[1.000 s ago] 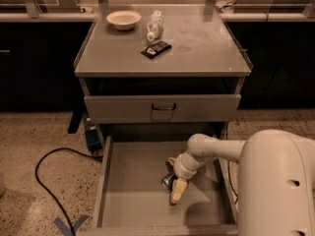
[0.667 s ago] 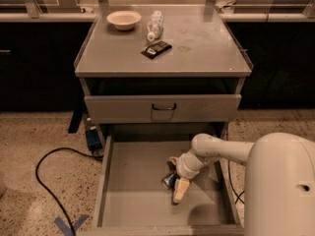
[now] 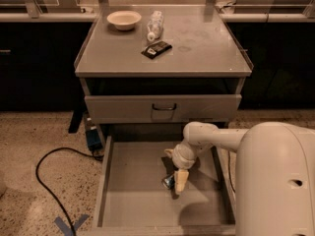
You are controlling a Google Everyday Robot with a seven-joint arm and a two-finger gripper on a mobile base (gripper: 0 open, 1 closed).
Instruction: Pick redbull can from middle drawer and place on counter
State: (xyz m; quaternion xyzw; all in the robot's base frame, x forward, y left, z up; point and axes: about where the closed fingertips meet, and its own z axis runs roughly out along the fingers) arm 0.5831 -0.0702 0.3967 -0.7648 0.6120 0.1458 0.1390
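The middle drawer (image 3: 130,195) is pulled out wide at the bottom of the grey cabinet. The redbull can (image 3: 169,182) lies low on its floor, right of the middle, with only a shiny silver end and a little dark body showing. My gripper (image 3: 175,176) reaches down into the drawer from the right and sits right at the can, partly covering it. The counter (image 3: 202,48) is the cabinet top above, at the far side.
On the counter stand a white bowl (image 3: 124,19), a clear plastic bottle (image 3: 155,24) lying down and a dark packet (image 3: 156,49). A closed drawer with a loop handle (image 3: 164,107) overhangs the open drawer's back. A black cable (image 3: 44,181) and blue tape (image 3: 71,224) lie on the floor at left.
The arm has shifted very slightly; the gripper stays at the can in the drawer and the can has not visibly moved.
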